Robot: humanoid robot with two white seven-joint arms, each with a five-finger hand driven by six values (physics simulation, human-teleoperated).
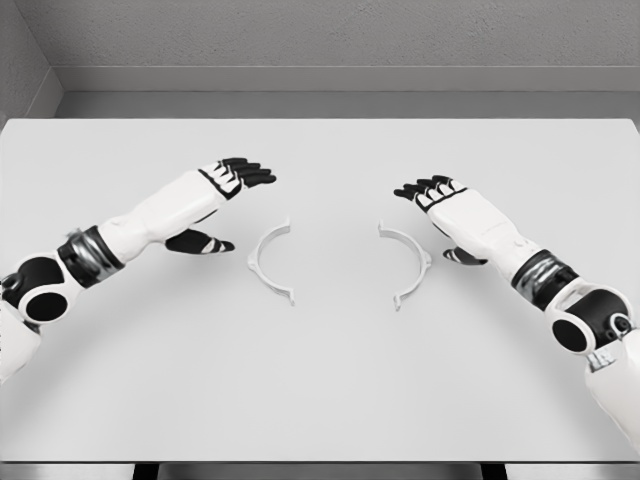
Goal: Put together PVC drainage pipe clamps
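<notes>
Two white clamp halves, the left half [270, 262] and the right half [406, 265], lie apart mid-table [320, 400], hollows facing, seemingly staged for joining. The left hand [222, 200] and right hand [445, 205] hover just outside them, fingers spread, holding nothing, likely poised to grasp.

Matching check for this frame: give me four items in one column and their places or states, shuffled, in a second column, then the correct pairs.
Items:
1. left hand
2. right hand
3. left clamp half
4. right clamp half

Places/states:
A. lies on the table, opening facing left
B. open, beyond and to the right of the right clamp half
C. lies on the table, opening facing right
D. open, beyond and to the left of the left clamp half

Pairs: 1-D, 2-B, 3-C, 4-A
</notes>
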